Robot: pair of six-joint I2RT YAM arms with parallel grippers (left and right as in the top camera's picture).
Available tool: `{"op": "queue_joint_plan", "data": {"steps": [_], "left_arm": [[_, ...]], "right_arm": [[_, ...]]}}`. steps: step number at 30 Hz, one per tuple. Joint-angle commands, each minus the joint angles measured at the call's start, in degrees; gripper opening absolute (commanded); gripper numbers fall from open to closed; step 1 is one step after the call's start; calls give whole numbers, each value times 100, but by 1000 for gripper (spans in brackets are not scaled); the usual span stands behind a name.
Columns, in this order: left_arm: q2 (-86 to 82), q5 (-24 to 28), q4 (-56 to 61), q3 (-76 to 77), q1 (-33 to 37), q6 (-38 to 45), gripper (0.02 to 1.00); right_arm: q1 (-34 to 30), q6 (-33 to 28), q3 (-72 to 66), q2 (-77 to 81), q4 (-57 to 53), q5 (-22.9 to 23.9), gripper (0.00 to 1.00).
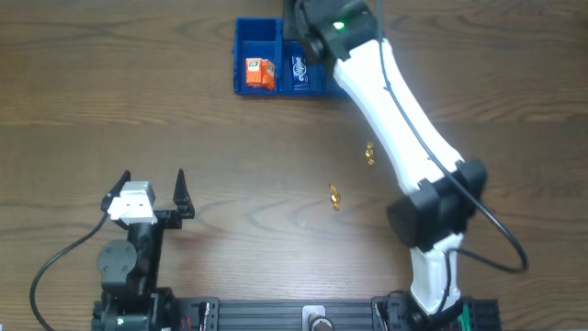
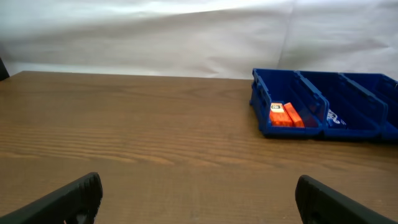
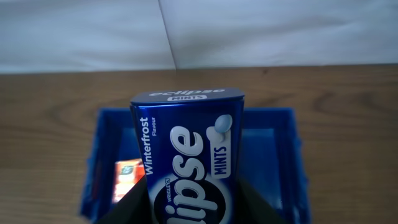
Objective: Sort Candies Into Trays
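Starting with the right gripper (image 3: 196, 208): clamped on a tall dark-blue mint tin (image 3: 186, 146), gripped low on its flat sides with the long axis running straight out along the fingers. Hanging right over the blue plastic compartment tray (image 3: 102, 149) at the far end of the wooden table (image 1: 110, 101). Seems lined up with the compartment just beside the one holding the small orange candy box (image 3: 127, 176), though hard to call exactly from this angle. So probably just lower and let go, barely any sideways travel.

As for the left gripper (image 1: 152, 179): spread wide, holding nothing, parked well apart from the tray.

Also spotted two small gold-wrapped candies (image 1: 335, 196) loose on the table, nearer the right arm's side.
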Motion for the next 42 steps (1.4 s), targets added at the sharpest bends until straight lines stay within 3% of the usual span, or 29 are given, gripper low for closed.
{"op": "queue_joint_plan", "data": {"steps": [1, 7, 11, 12, 16, 19, 21, 25, 28, 32, 42], "left_arm": [[-33, 50, -146, -142, 22, 17, 998], [-33, 50, -146, -142, 22, 17, 996], [-33, 50, -146, -142, 22, 17, 998], [-33, 50, -146, -142, 22, 17, 998], [-33, 50, -146, -142, 22, 15, 998], [-33, 50, -146, -142, 22, 17, 998], [-33, 50, -146, -142, 22, 17, 998], [-33, 50, -146, -142, 22, 15, 998], [-33, 50, -146, -142, 22, 17, 998], [-33, 50, -146, -142, 22, 17, 998], [-33, 50, -146, -142, 22, 17, 998]], "right_arm": [[-199, -260, 46, 905, 267, -439, 209], [-219, -245, 28, 1189, 382, -437, 231], [-212, -247, 26, 1198, 448, -507, 457], [-186, -249, 26, 1198, 490, -564, 726], [-66, -291, 26, 1064, 496, -564, 825], [-57, -411, -175, 369, 116, -509, 860], [9, -461, -647, -374, -188, -229, 873], [354, -118, -3174, -2444, -120, -133, 873], [610, 778, -5018, -3265, -74, -575, 855], [619, 1067, -6732, -3276, 426, -1567, 825], [619, 1244, -7517, -2769, 1115, -1749, 812]]}}
